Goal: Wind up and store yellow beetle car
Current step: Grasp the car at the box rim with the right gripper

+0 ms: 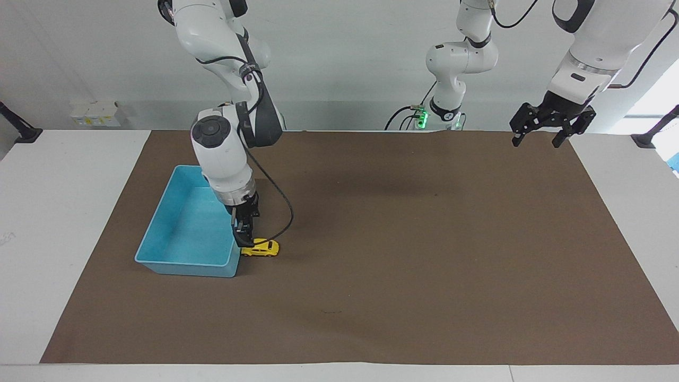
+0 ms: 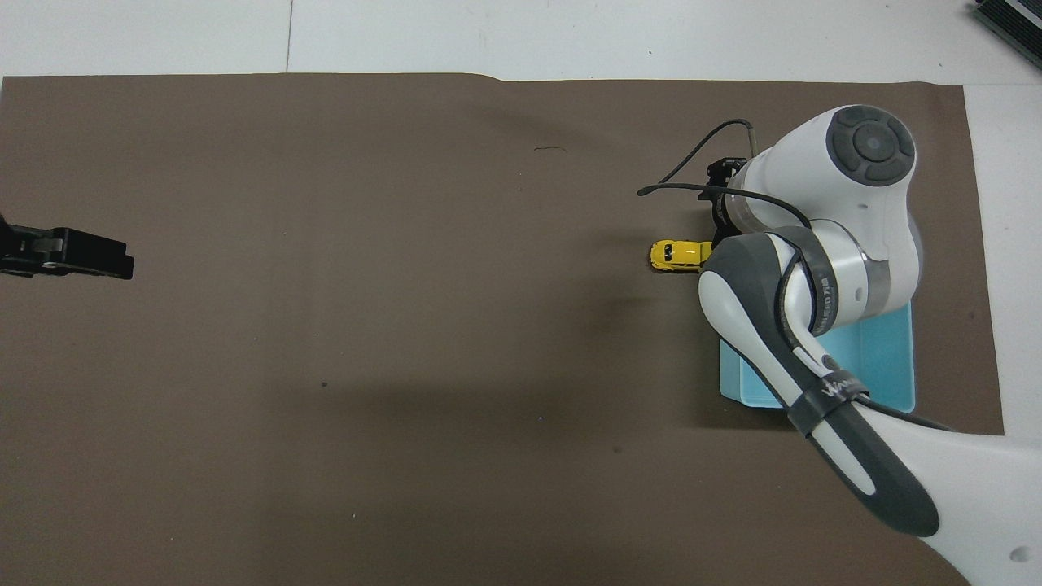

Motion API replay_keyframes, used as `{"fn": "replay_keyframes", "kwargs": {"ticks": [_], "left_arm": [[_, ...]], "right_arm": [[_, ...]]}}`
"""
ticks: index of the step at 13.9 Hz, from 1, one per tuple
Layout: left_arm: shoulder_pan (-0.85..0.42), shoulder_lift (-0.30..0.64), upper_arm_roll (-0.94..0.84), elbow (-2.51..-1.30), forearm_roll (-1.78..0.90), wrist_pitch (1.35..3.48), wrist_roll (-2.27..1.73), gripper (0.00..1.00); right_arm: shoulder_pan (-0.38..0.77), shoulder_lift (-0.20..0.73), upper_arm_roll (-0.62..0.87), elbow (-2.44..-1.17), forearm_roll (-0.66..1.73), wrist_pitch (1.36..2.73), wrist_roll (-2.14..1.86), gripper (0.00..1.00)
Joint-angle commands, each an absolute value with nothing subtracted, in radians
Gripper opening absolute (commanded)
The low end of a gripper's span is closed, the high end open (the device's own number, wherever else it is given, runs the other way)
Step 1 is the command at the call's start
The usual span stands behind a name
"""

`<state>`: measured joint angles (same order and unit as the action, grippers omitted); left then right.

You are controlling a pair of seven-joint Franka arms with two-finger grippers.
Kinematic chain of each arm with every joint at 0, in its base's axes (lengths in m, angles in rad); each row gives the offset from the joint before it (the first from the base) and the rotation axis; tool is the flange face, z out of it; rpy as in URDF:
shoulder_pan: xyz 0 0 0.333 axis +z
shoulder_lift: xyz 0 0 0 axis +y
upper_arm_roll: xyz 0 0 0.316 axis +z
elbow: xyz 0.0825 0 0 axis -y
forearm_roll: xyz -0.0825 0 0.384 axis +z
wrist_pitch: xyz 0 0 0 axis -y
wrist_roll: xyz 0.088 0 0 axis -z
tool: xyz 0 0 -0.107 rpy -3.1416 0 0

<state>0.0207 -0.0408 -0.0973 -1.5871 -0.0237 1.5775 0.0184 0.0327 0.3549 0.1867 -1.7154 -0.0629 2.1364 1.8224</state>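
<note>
The yellow beetle car [image 1: 262,248] stands on its wheels on the brown mat, right against the blue tray [image 1: 185,228] on the side toward the left arm's end. My right gripper [image 1: 244,237] hangs low over the car's tray-side end, open; whether its tips touch the roof cannot be told. In the overhead view the right arm hides the car's [image 2: 678,255] tray-side end and much of the tray [image 2: 887,358]. The tray has nothing in it. My left gripper [image 1: 538,132] waits raised over the mat's corner at its own end, open and with nothing in it.
The brown mat [image 1: 414,254] covers most of the white table. A small white box [image 1: 95,113] sits at the table's edge near the right arm's base. The right arm's black cable [image 1: 281,212] loops out beside the gripper above the car.
</note>
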Motion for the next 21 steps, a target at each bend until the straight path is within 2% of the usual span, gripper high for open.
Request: {"fn": "replay_keyframes", "kwargs": {"ticks": [1, 8, 16, 17, 18, 20, 21], "left_arm": [[0.02, -0.058, -0.104, -1.588, -0.035, 1.542, 0.031, 1.0], [0.026, -0.058, -0.104, -1.588, -0.035, 1.546, 0.043, 1.0], [0.035, -0.058, -0.098, -1.589, -0.035, 1.557, 0.068, 1.0], [0.034, -0.058, -0.097, -1.591, -0.035, 1.557, 0.066, 1.0], [0.034, -0.058, -0.097, -1.591, -0.035, 1.555, 0.064, 1.0], [0.035, -0.058, -0.097, -1.592, -0.035, 1.555, 0.028, 1.0], [0.035, -0.058, -0.097, -1.592, -0.035, 1.554, 0.025, 1.0]], "right_arm": [[0.028, 0.371, 0.192, -1.755, -0.081, 2.199, 1.864, 1.0], [0.026, 0.391, 0.192, -1.897, -0.08, 2.404, 1.867, 1.0], [0.025, 0.394, 0.192, -1.93, -0.08, 2.444, 1.865, 0.98], [0.023, 0.394, 0.192, -1.928, -0.08, 2.442, 1.867, 0.8], [0.017, 0.397, 0.193, -1.927, -0.077, 2.439, 1.87, 0.48], [0.015, 0.397, 0.192, -1.924, -0.077, 2.43, 1.87, 0.12], [0.015, 0.399, 0.193, -1.921, -0.077, 2.428, 1.87, 0.0]]}}
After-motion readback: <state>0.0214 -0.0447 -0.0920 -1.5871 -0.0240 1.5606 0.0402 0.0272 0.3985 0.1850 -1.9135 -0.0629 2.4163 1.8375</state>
